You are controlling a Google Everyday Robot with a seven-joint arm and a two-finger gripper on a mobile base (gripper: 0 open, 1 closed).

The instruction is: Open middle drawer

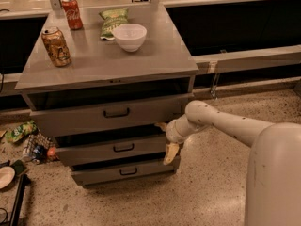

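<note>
Camera view: pincer [167, 139] spread wide beside middle drawer [94, 150]; cabinet [146, 62] stands on speckled floor [188, 197].

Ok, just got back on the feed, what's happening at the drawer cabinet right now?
The robot's arm reaches in from the right, and its gripper is at the right end of the middle drawer, not at its black bar handle. A dark gap shows above that drawer's front, so it looks partly pulled out. On the cabinet top sit a gold can, a red can, a white bowl and a green bag, none being handled.
</note>
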